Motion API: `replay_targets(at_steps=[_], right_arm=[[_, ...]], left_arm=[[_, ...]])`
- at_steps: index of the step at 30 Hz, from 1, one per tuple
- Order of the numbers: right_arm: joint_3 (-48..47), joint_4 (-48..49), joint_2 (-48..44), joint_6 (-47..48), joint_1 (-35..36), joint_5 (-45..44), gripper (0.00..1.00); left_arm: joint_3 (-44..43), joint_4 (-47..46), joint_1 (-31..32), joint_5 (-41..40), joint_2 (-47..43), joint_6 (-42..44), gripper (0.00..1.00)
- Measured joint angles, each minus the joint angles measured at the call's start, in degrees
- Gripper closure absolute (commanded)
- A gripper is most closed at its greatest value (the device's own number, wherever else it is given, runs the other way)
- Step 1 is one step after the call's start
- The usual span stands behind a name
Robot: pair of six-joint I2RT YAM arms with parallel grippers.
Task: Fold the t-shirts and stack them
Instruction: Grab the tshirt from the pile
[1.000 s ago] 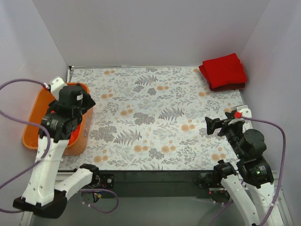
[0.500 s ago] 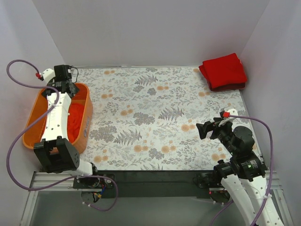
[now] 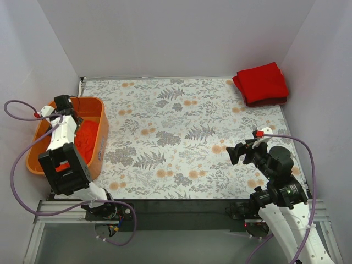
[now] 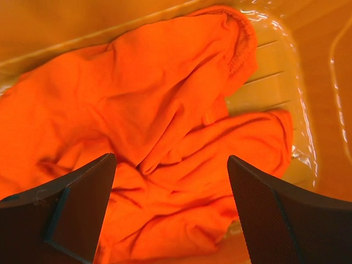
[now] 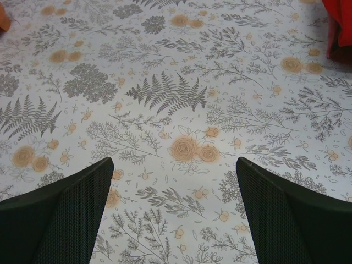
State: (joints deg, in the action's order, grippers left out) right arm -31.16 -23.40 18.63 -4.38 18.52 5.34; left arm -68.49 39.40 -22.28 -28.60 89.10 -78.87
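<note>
The bright orange-red t-shirt (image 3: pixel 84 136) lies crumpled inside the orange plastic basket (image 3: pixel 102 127) at the left; in the left wrist view the shirt (image 4: pixel 154 126) fills most of the frame. My left gripper (image 4: pixel 171 181) hangs open just above the shirt, inside the basket, and shows in the top view (image 3: pixel 67 109). The deeper red t-shirt (image 3: pixel 261 83) lies folded at the far right corner; its edge shows in the right wrist view (image 5: pixel 341 25). My right gripper (image 3: pixel 235 153) is open and empty above the table's right side, also in its wrist view (image 5: pixel 173 190).
The flowered tablecloth (image 3: pixel 176 137) covers the table. Grey walls close in on three sides. The basket's walls (image 4: pixel 286 60) surround my left gripper. A purple cable (image 3: pixel 22 159) loops beside the left arm.
My left arm has swung left and come down into the basket, gripper open over the shirt. My right gripper has shifted a little left and nearer.
</note>
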Motion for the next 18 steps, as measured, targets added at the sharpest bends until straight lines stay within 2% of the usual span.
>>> replay_targets(at_steps=[9,13,16,17,18], right_arm=[[0.3,0.0,0.2,-0.2,0.3,1.3,0.02],[0.5,0.2,0.6,-0.3,0.3,1.3,0.02],[1.0,0.5,0.8,-0.4,0.3,1.3,0.02],[1.0,0.4,0.9,-0.4,0.3,1.3,0.02],[1.0,0.5,1.0,-0.4,0.3,1.3,0.02]], left_arm=[[4.5,-5.5,-0.8,0.1,7.2,-2.7,0.19],[6.0,-6.7,-1.2,0.3,9.0,-3.7,0.26],[6.2,-7.6,-1.2,0.6,9.1,-4.4,0.44],[6.3,-7.9,-1.2,0.7,9.2,-4.7,0.61],[6.4,-8.1,-1.2,0.7,9.2,-4.9,0.72]])
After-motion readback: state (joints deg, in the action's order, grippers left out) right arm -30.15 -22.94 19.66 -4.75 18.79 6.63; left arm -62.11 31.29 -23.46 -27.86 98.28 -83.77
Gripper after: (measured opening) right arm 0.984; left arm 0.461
